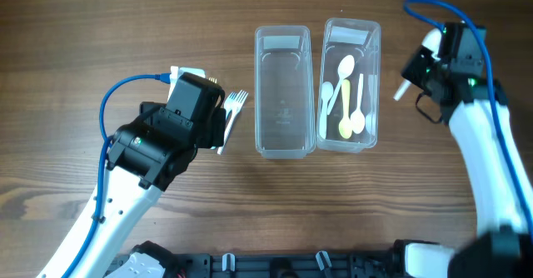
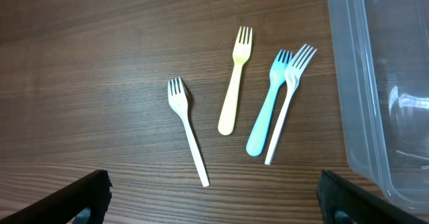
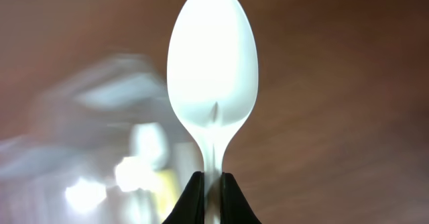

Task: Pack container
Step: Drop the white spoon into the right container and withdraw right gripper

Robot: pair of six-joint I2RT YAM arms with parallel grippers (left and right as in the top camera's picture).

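Because the white plastic spoon [image 3: 212, 70] is thin, light and stiff, with a smooth handle that I judge could twist or slip under a loose pinch, the neck just below the bowl is the sensible place to take it. That is where the right claw [image 3: 213, 189] has it: both fingers clamped on the handle, bowl pointing out ahead. In the overhead view the spoon hangs above the bench [image 1: 125, 28], just beside the right-hand clear container [image 1: 376, 86], which has several spoons [image 1: 346, 95] lying in it; the neighbouring container [image 1: 258, 95] is empty. The left claw [image 2: 214, 190] is spread wide, gripping nothing, over four forks [image 2: 236, 83] lying beside that empty container
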